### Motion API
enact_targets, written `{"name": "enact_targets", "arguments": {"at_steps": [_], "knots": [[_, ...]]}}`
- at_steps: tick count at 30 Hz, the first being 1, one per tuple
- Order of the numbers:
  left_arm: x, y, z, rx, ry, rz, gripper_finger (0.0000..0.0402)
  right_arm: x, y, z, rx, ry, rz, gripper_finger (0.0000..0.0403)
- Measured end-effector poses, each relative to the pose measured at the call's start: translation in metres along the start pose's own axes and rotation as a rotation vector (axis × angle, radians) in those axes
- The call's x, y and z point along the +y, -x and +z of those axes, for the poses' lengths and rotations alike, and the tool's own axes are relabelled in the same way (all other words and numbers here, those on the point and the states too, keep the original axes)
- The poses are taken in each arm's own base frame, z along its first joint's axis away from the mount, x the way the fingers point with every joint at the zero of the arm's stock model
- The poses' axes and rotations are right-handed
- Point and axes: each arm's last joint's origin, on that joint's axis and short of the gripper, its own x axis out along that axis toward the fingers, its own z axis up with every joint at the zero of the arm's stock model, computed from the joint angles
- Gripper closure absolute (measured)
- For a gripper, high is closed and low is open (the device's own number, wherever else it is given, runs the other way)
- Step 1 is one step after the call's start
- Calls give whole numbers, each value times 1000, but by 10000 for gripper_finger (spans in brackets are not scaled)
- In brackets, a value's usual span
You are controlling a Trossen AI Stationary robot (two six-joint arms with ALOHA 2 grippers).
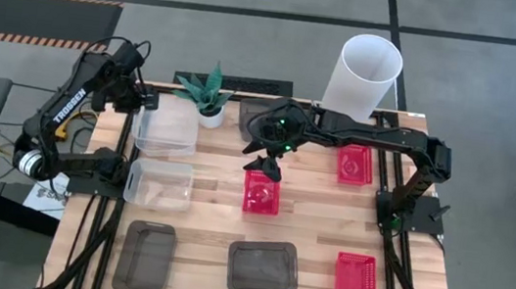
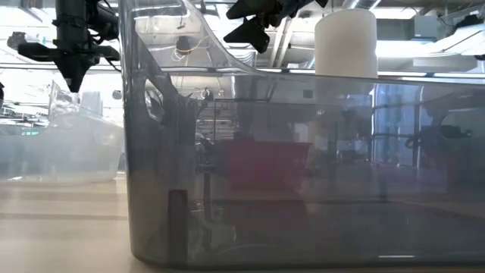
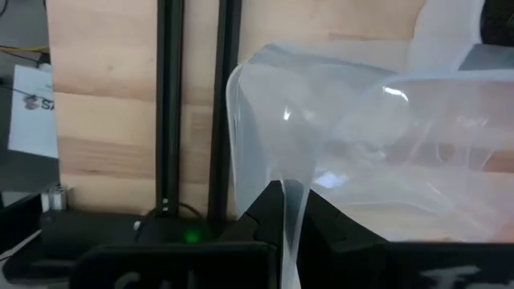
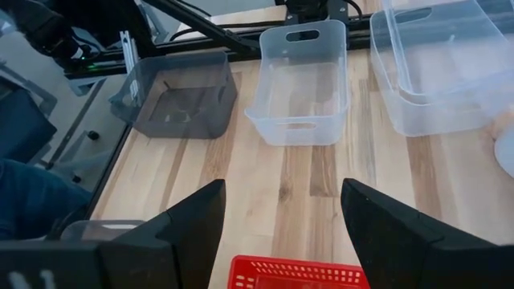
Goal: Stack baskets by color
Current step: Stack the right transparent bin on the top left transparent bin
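A smoky grey translucent basket (image 2: 303, 167) stands nearest on the pale wood-plank table (image 1: 306, 234). Mid-table, the right gripper (image 1: 268, 166) hovers with fingers apart over a red mesh basket (image 1: 262, 192) — the left gripper (image 3: 291, 201) is clamped on a clear basket's (image 1: 167, 129) thin rim at the far left. Grey floor (image 1: 502, 86) lies beyond.
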Motion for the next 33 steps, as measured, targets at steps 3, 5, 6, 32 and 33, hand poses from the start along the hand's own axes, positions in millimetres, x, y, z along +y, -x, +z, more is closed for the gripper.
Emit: {"name": "enact_targets", "arguments": {"at_steps": [3,5,6,32,33], "knots": [[0,-4,0,4,-10,-3,402,0,0,0,0,0,0,133],[1,-10,-2,30,-19,6,402,0,0,0,0,0,0,133],[1,-13,-2,39,-23,9,402,0,0,0,0,0,0,133],[6,-46,0,71,-197,-14,386,3,-1,0,0,-47,4,133],[6,-46,0,74,-198,-13,377,3,-1,0,-2,-47,0,133]]}}
